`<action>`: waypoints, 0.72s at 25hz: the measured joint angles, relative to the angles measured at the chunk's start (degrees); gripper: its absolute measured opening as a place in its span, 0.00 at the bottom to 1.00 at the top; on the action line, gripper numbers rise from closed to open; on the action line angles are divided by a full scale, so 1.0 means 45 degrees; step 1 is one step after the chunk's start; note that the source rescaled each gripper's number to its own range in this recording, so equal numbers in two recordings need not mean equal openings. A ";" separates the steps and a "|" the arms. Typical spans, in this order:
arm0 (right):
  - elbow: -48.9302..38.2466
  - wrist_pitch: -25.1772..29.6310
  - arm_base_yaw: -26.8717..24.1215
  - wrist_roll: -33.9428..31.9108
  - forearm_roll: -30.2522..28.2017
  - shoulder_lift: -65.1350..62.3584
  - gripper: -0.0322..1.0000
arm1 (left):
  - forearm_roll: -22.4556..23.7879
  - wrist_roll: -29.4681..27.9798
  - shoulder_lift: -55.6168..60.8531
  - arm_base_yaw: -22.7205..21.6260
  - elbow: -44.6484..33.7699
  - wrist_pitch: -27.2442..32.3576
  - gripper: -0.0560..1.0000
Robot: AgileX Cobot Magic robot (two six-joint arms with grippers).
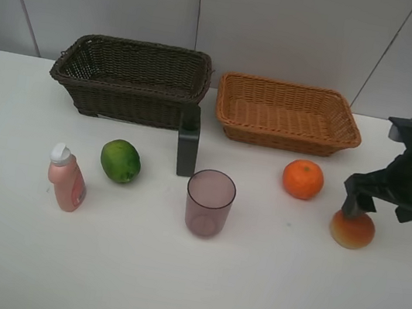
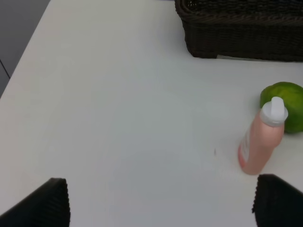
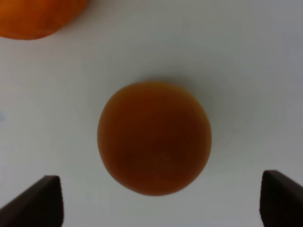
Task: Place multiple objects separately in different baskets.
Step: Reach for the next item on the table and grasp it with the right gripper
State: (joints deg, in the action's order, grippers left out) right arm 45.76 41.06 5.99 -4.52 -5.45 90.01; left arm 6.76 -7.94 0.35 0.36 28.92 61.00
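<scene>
My right gripper (image 1: 359,205) hangs open just above the red-orange peach-like fruit (image 1: 352,229). In the right wrist view the fruit (image 3: 155,137) lies between the spread fingers of the gripper (image 3: 161,204), untouched. The orange (image 1: 302,178) sits to its left, in front of the light tan basket (image 1: 289,97). The purple cup (image 1: 209,202) stands mid-table and the dark green bottle (image 1: 188,142) upright behind it. The green fruit (image 1: 120,160) and pink bottle (image 1: 66,178) are on the left, in front of the dark brown basket (image 1: 136,53). My left gripper (image 2: 161,208) is open over bare table near the pink bottle (image 2: 260,139).
Both baskets hold nothing and stand side by side at the back of the white table (image 1: 185,284), against a grey wall. The dark green bottle stands close to the dark basket's front right corner. In the left wrist view the table's left edge (image 2: 23,52) shows.
</scene>
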 joint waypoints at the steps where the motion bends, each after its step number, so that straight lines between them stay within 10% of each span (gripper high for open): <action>1: 0.0000 -0.0111 0.0034 0.0000 0.0000 0.0181 0.86 | 0.0000 0.0000 0.0000 0.0000 0.0000 0.0000 1.00; 18: 0.0000 -0.1069 0.0278 0.0000 -0.0198 0.1141 0.86 | 0.0000 0.0000 0.0000 0.0000 0.0000 0.0000 1.00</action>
State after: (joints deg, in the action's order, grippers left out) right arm 45.76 36.25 7.24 -4.52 -6.34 95.14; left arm 6.76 -7.94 0.35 0.36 28.92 61.00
